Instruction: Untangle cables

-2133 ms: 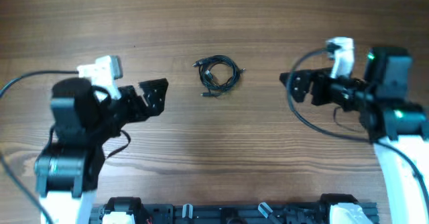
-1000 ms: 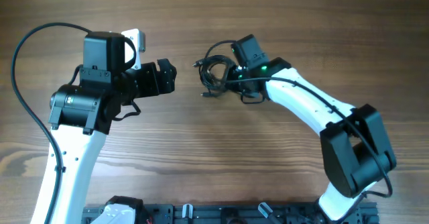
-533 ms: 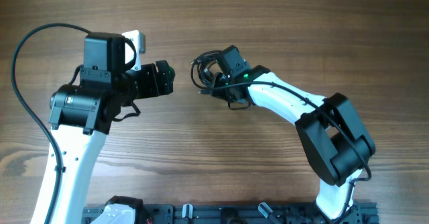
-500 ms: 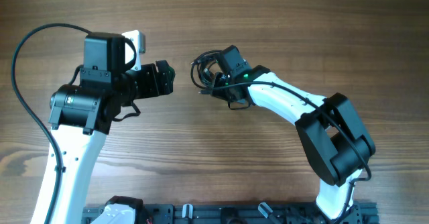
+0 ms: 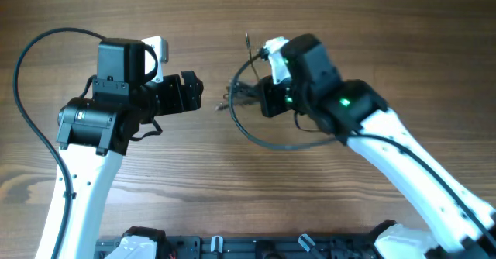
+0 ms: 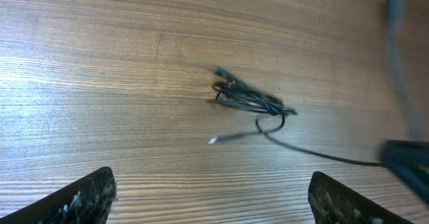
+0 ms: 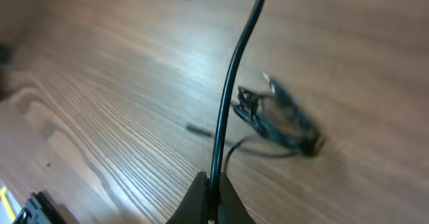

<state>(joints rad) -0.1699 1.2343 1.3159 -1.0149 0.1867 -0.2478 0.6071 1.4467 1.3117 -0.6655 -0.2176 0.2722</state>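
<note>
While the right gripper (image 7: 213, 184) pinches one cable (image 7: 231, 83) between closed fingers, that cable runs straight up and out of the right wrist view. The tangle (image 6: 251, 102) sits as a small blurred knot over the table (image 5: 232, 205), between the two grippers, and a thin cord trails from it toward the right gripper. It hangs above the wood. The left gripper (image 5: 192, 92) is spread wide and holds nothing. It points at the tangle from its left, apart from it.

Overhead looks straight down; both wrist views, apparently oblique, share cables (image 6: 251, 103).
</note>
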